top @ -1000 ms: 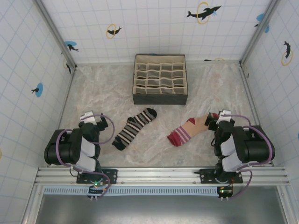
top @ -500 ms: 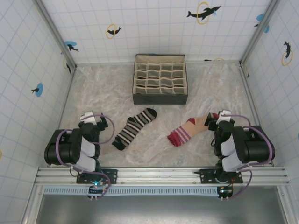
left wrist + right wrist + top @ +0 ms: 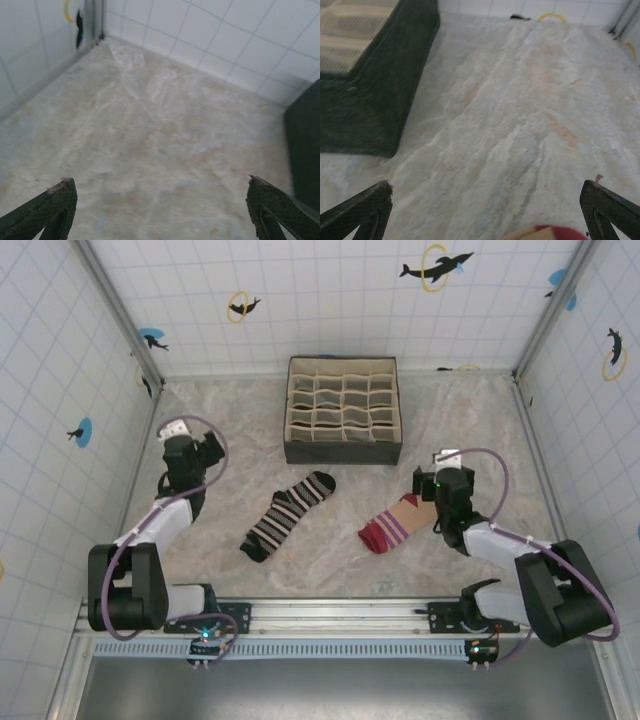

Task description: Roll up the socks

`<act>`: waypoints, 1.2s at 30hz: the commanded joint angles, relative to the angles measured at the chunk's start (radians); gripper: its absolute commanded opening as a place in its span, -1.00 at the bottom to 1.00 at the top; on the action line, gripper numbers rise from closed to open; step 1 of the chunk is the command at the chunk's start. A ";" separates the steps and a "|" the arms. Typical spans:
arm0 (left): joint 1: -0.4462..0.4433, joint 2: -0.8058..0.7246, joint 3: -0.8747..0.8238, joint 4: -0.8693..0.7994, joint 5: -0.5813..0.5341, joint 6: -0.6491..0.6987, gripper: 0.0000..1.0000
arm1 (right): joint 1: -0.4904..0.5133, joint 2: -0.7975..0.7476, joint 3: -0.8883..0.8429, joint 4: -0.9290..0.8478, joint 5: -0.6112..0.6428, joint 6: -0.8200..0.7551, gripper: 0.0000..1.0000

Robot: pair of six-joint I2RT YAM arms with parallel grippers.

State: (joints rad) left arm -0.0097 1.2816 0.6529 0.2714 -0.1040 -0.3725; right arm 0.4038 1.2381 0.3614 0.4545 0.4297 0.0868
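The black-white-grey striped sock lies flat and slanted at mid-table. To its right lies the tan sock, dark red cuff toward the near left, purple-white stripes beside the cuff. My right gripper hovers at the tan sock's upper end, open and holding nothing. In the right wrist view that sock's red-and-tan end peeks in at the bottom edge, between the right gripper's fingers. My left gripper is over bare table, far left of the striped sock. The left gripper stands open above the marbled surface.
A dark fabric organiser box with beige cells stands at the back centre. Its side shows in the left wrist view, and the box sits at the right wrist view's upper left. Tiled walls enclose the table.
Both arms have unfolded from the near edge and reached out over the table, the left toward the far left, the right to the tan sock's upper end. The socks have not moved.
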 commanded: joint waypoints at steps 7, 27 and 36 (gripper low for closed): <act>-0.150 -0.139 0.065 -0.574 0.340 -0.413 0.66 | 0.194 -0.060 0.197 -0.628 0.088 0.286 0.99; -0.770 -0.092 0.014 -0.394 0.279 -1.023 0.47 | 0.519 -0.113 0.209 -0.749 0.259 0.439 0.99; -0.882 0.113 0.041 -0.228 0.336 -1.105 0.41 | 0.546 -0.195 0.157 -0.782 0.197 0.494 0.99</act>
State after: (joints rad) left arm -0.8677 1.3533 0.6796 -0.0261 0.2199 -1.4200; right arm 0.9401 1.1069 0.5350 -0.3313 0.6220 0.5426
